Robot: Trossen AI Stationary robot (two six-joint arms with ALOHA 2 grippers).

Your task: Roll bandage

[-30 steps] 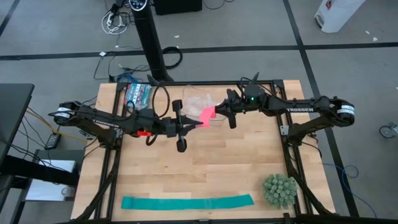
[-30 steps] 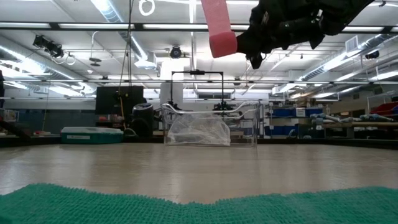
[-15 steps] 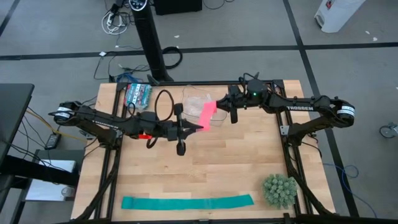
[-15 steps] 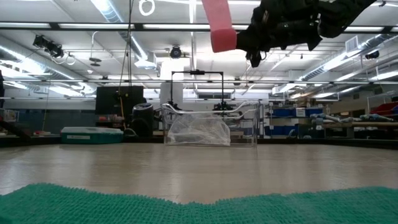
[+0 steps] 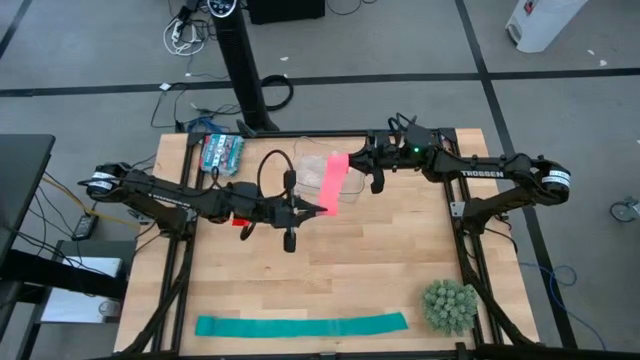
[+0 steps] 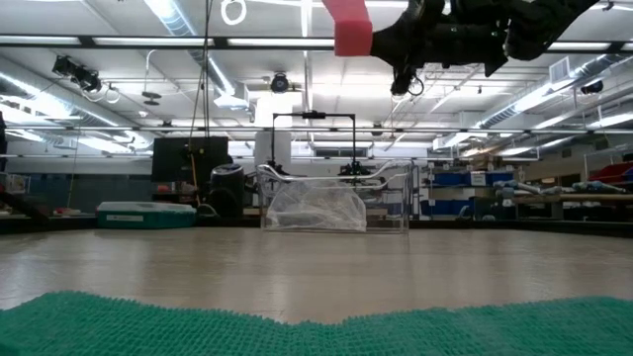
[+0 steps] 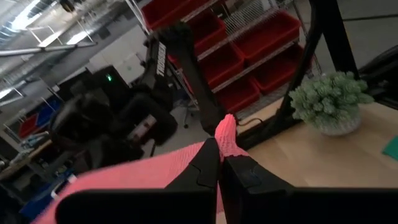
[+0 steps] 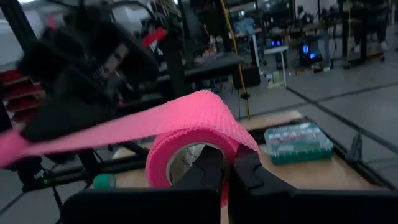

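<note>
The pink-red bandage [image 5: 333,185] is held in the air between both grippers above the table's far middle. It is a small roll [image 8: 189,134] with a flat strip [image 8: 74,140] running off it. My right gripper [image 5: 352,166] is shut on the roll. My left gripper [image 5: 308,209] is shut on the strip's free end. In the low view the bandage [image 6: 351,25] shows at the top edge, high above the table. My left gripper pinches the strip near its free end [image 7: 219,149] between its two fingers, level from the table's left. A short tip [image 7: 227,132] sticks out past the fingertips. The strip runs from there to the roll, clear of the table. My right gripper holds the roll by its wall [image 8: 231,146], coming level from the table's right. One finger [image 8: 208,171] stands at the hollow core and the other [image 8: 249,174] outside, with pink showing between them. The roll is lifted clear, and the strip leaves its top toward my left gripper.
A clear plastic bag [image 5: 315,165] lies at the far middle, below the bandage. A teal packet [image 5: 222,150] lies at the far left. A teal-green strip [image 5: 300,325] lies along the near edge, and a green spiky ball [image 5: 448,305] sits at the near right.
My right gripper has gone toward the table's far edge and upward with the roll. The strip between the two grippers has been drawn out longer. My left gripper has kept its hold on the free end, moving a little downward.
</note>
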